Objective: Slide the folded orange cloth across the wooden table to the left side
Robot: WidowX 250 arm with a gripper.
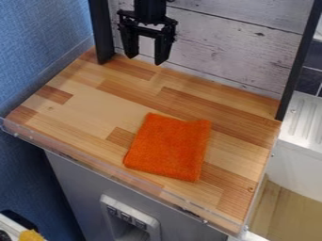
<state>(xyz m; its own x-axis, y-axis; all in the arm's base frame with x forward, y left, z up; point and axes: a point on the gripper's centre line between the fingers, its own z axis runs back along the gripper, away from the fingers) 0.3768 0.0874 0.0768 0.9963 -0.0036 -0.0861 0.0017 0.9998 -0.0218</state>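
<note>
Camera view: the gripper (144,59), jaws apart, hangs near a fuzzy, squarish cloth (168,147) on wood (94,106).

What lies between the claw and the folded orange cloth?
Only bare wooden tabletop shows between the claw and the orange cloth in the camera view; no other object lies there.

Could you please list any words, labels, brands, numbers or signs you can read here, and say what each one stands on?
No text can be read: none on the cloth, counter or gripper.
The dark squares on the white panel may bear marks, but these are too small to read.
</note>
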